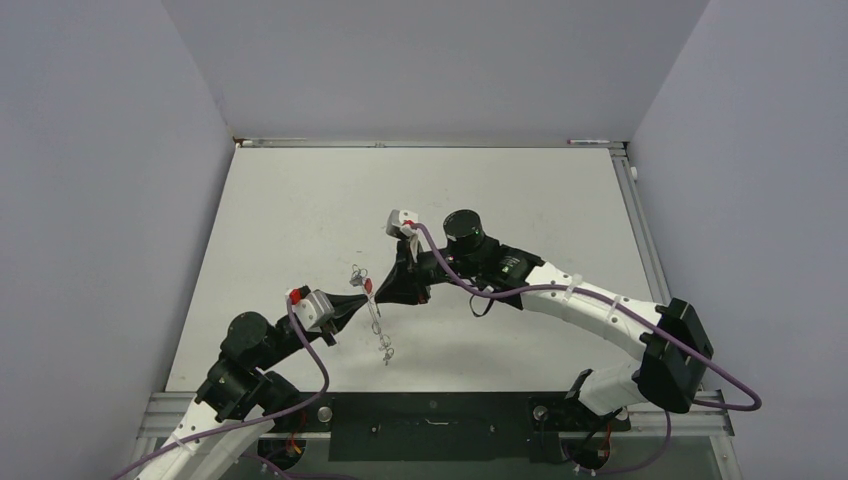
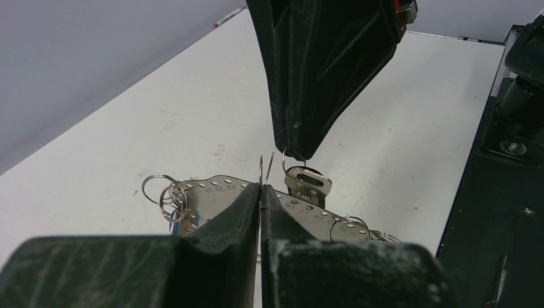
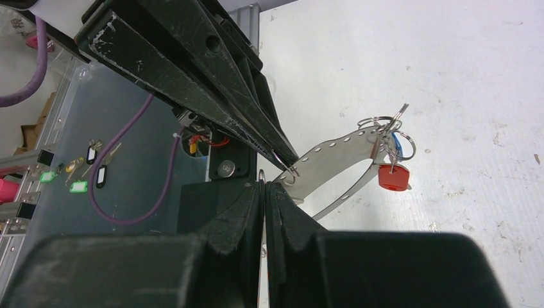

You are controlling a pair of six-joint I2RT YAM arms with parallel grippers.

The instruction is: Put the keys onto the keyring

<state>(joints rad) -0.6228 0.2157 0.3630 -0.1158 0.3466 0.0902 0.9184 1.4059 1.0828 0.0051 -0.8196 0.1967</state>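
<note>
My left gripper (image 1: 356, 297) (image 2: 260, 187) is shut on a thin silver wire of the keyring (image 2: 265, 168), which sticks up between its jaws. A bent perforated steel band (image 2: 212, 189) (image 3: 333, 154) spans behind it and carries small rings. The red key (image 3: 392, 176) and the blue key (image 3: 399, 142) hang from rings at the band's far end. My right gripper (image 1: 382, 293) (image 3: 263, 183) is shut on a small wire ring; a silver-headed key (image 2: 308, 183) dangles from it. The two grippers' fingertips nearly touch above the table. More rings hang from the band's other end.
The white table (image 1: 300, 200) is walled on three sides. The black base plate (image 1: 430, 412) lies along the near edge. Below the edge, spare tagged keys (image 3: 83, 172) and a purple cable (image 3: 128, 212) show in the right wrist view.
</note>
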